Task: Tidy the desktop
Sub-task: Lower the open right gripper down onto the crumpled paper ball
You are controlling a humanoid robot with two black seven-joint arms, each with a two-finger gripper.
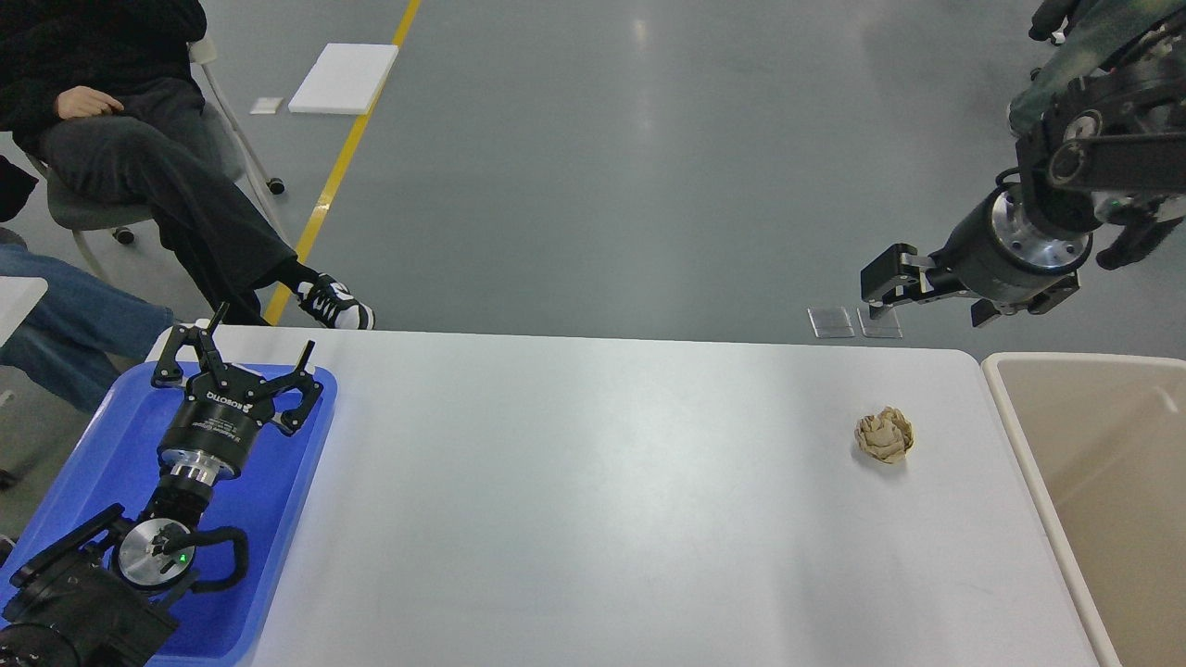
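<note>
Two grippers in view. My left gripper [248, 348] hangs over the far end of the blue tray [102, 463], jaws spread wide and holding nothing. My right gripper [878, 278] is raised beyond the far right edge of the worktop, over the grey floor [602, 167], pointing left; it shows dark and side-on, with its jaws spread wide and holding nothing.

White worktop [574, 500] fills the middle of the head view, wide, with rounded far corners. Blue tray sits on its left end. One crumpled tan paper ball [885, 435] lies on the right part of the worktop, near the beige bin [1010, 408] but not touching it. Bin stands against the worktop's right edge.

Beyond the worktop: two small clear plates [852, 321] on the floor below my right gripper, a yellow floor line [343, 157], a white board [345, 78], and a seated person [139, 157] at far left.
</note>
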